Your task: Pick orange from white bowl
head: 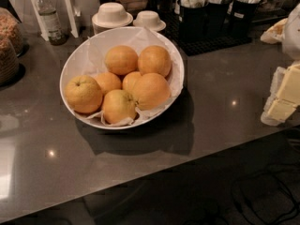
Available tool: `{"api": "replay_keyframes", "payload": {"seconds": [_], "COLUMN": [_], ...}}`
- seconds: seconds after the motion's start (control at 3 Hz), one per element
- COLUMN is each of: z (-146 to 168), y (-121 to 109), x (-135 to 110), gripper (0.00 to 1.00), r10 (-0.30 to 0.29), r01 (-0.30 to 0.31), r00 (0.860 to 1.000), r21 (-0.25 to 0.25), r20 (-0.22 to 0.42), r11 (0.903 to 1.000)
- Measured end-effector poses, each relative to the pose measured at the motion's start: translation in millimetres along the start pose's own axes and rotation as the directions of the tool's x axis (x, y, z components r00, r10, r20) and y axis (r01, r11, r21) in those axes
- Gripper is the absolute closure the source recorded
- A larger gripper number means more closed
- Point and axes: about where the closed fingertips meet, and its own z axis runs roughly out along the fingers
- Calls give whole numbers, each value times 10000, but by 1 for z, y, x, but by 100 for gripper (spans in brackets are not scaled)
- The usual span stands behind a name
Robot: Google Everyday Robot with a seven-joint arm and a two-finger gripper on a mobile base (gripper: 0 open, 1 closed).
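The orange (83,93) lies at the left side of the white bowl (123,32), centre-left of the frame, touching a neighbouring fruit (108,82) and bedded on crumpled paper (117,122). A grab there could snag the paper, shove the neighbour, or let the round fruit slip. Well apart, at the right edge over the desk (220,111), hangs the end effector (281,100) — open, with no fruit in it.

The end effector (284,96) is cut off by the right edge, a jar (8,31) by the left edge
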Motion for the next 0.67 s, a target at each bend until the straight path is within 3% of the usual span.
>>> {"api": "replay_keyframes", "payload": {"seconds": [0.33,0.67], "z": [-1,-3], "y": [-4,-7], "x": [-31,-72], "gripper": [0,0], "r10": [-630,-1355], "r01": [615,1316], "r00": [9938,9692], "r21": [186,327], "r20": [918,2055], "r11": [9979,9908]}}
